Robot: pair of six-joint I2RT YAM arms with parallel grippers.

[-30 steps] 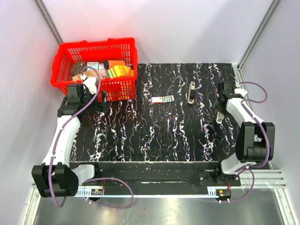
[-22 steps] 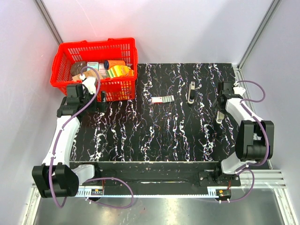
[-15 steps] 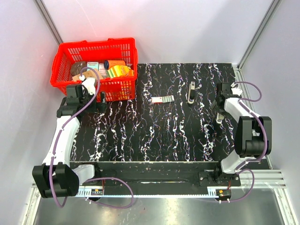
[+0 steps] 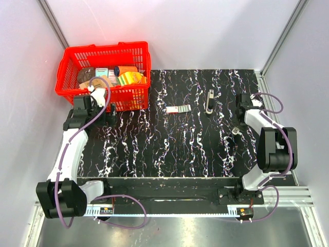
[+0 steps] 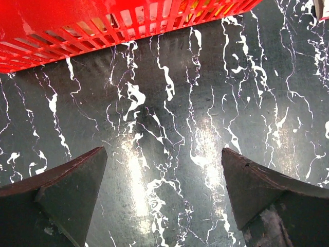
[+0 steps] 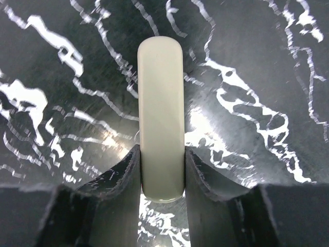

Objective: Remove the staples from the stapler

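A cream, round-ended stapler point(image 6: 160, 92) lies flat on the black marbled table point(image 4: 169, 149) at the right. Only its near end point(image 4: 235, 130) shows in the top view. My right gripper point(image 6: 161, 149) has come down over it, and both fingers point(image 6: 118, 175) press against its long sides, so it is shut on the stapler. From above, this gripper point(image 4: 238, 122) sits near the table's right edge. My left gripper point(image 5: 163, 150) hangs open over bare table just in front of the red basket point(image 5: 77, 25), holding nothing; it shows from above point(image 4: 103, 112) too. No loose staples show.
The red basket point(image 4: 69, 85) at the back left holds several packets. A small red-and-white box point(image 4: 179, 109) lies at mid table. A black-and-white oblong thing point(image 4: 209, 101) lies to its right. Grey walls close in the back and sides.
My right gripper has shifted left and toward the near side, onto the stapler, and its fingers have closed from wide open onto its sides. The left arm has barely moved.
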